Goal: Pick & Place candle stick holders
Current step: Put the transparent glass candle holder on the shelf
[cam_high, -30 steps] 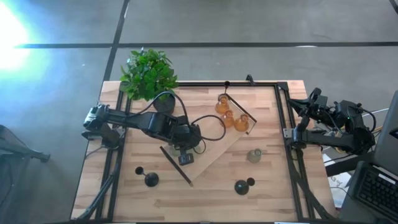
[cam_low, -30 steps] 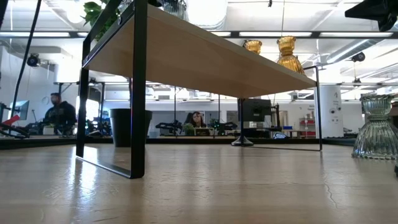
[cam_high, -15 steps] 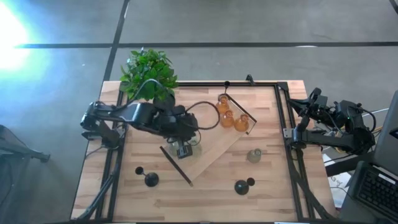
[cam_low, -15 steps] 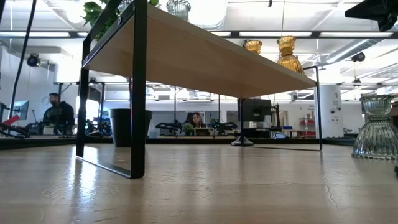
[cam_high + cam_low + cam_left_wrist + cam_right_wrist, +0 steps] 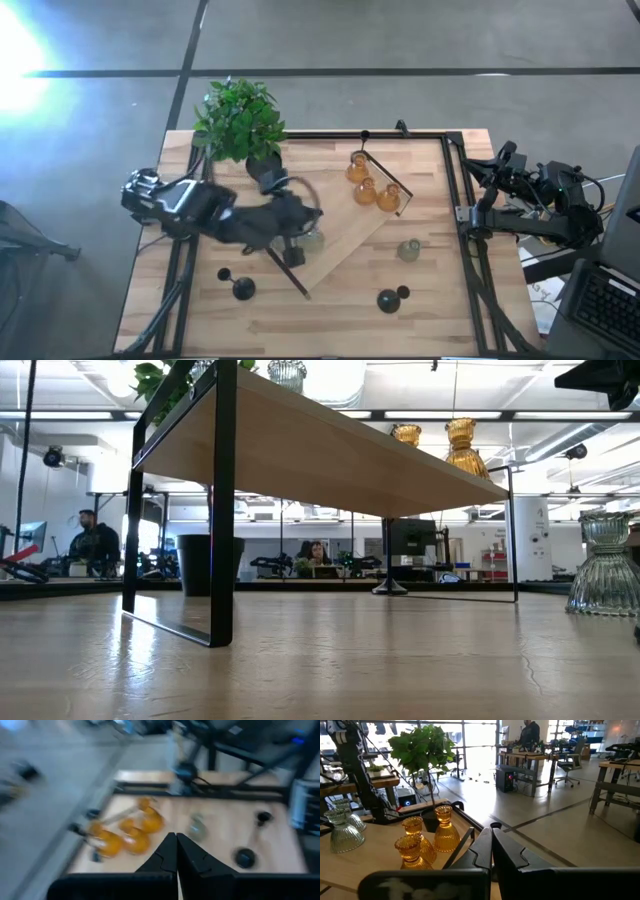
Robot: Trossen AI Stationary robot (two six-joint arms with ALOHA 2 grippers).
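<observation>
High view: left gripper (image 5: 291, 256) shut nr green-grey holder (image 5: 313, 239)

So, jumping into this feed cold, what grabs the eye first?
Probably the three amber holders clustered on the raised wooden shelf, with the leafy green plant at the table's back left corner. Next, the left arm stretched across the shelf's near end, its gripper beside a pale glass holder.

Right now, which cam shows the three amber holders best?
Right wrist view: the three amber holders stand close and sharp on the raised shelf. High view shows them small, from above. Low view catches only two tops past the shelf edge. Left wrist view has them blurred.
</observation>
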